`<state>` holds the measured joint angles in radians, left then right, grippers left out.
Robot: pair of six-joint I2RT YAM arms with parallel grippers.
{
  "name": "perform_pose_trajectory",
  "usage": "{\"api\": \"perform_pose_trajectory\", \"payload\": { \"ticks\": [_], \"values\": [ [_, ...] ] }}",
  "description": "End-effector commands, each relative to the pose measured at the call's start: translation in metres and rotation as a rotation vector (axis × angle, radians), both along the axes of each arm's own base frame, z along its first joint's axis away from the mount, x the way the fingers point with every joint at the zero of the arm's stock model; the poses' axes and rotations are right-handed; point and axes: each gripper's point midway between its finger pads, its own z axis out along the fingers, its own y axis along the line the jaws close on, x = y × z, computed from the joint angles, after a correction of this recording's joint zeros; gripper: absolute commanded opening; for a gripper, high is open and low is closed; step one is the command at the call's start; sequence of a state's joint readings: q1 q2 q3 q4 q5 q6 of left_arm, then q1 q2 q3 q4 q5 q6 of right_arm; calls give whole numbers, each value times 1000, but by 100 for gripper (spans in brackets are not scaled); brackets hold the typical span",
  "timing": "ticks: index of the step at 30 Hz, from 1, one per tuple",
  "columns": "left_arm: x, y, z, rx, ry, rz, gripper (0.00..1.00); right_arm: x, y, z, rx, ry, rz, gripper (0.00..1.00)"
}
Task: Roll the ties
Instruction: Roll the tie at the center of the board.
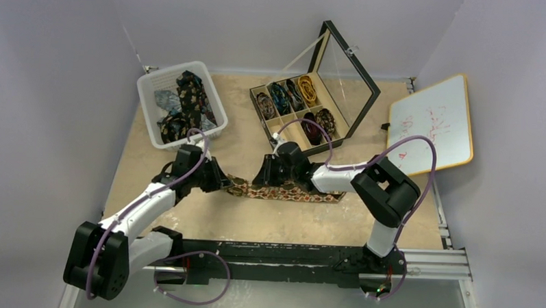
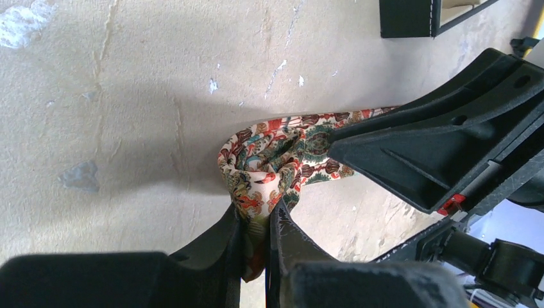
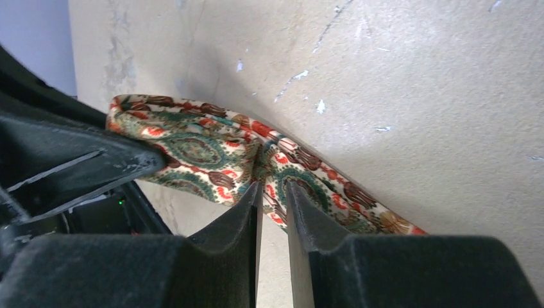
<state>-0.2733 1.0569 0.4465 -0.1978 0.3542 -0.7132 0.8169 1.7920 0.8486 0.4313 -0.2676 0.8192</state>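
Observation:
One paisley tie [image 1: 293, 193] in cream, red and green lies flat across the table between my two grippers. My left gripper [image 2: 255, 215] is shut on its bunched left end [image 2: 269, 154], and the cloth fills the gap between the fingers. In the top view the left gripper [image 1: 225, 182] sits at the tie's left tip. The right gripper [image 1: 261, 182] stands just to the right of it. In the right wrist view the tie [image 3: 205, 151] creases at the tips of the right gripper [image 3: 272, 187]. Its fingers are a narrow gap apart, with bare table showing between them.
A white basket [image 1: 149, 95] of loose ties stands at the back left. A black compartment box [image 1: 258, 95] holds several coiled ties, its glass lid [image 1: 348, 78] propped open. A whiteboard [image 1: 430, 125] leans at the right. The box corner [image 2: 410, 19] is close by.

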Motion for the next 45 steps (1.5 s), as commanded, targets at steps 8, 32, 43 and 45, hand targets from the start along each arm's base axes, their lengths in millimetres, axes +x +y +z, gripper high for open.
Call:
{"api": "perform_pose_trajectory", "payload": {
  "ticks": [8, 32, 43, 45],
  "values": [
    [8, 10, 6, 366, 31, 67, 0, 8, -3, -1, -35, -30, -16, 22],
    [-1, 8, 29, 867, -17, 168, 0, 12, -43, 28, -50, -89, -193, 25],
    [-3, -20, 20, 964, -25, 120, 0, 20, -76, 28, -30, -77, -295, 28],
    [-2, -27, 18, 972, -25, 105, 0, 21, -81, 28, -18, -71, -303, 28]
  ]
}}
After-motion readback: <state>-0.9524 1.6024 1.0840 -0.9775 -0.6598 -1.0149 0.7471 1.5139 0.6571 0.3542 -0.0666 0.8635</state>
